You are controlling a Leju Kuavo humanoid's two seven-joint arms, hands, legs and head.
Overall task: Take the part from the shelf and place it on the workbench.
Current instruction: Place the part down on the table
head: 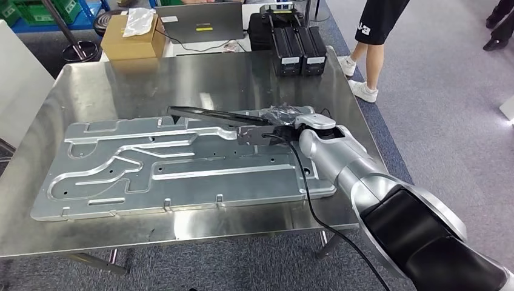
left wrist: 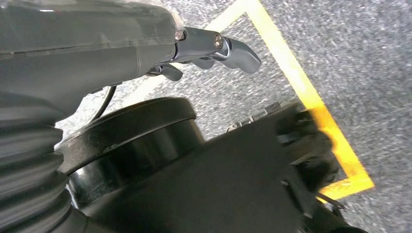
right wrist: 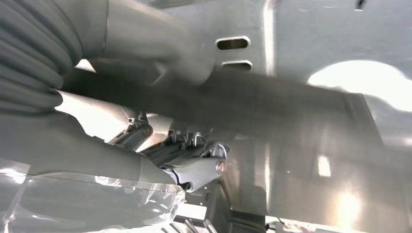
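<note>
- Right hand (head: 276,124) reaching over the steel workbench (head: 200,79), fingers open, letting go of a long dark part (head: 209,114).
- Part just above a large grey metal plate (head: 182,163) lying on the bench; touching it or not, cannot tell.
- Left hand (left wrist: 214,48) hanging over grey carpet with a yellow floor line (left wrist: 301,82), fingers loosely apart, nothing in it.
- Cardboard box (head: 130,37), laptop (head: 203,21) and black cases (head: 297,51) at the far edge.
- Person's legs (head: 370,54) beside the bench.

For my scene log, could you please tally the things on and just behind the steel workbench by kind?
Large stamped metal plates: 1
Long dark parts: 1
Black battery packs: 2
Cardboard boxes: 1
Laptops: 1
Total: 6
</note>
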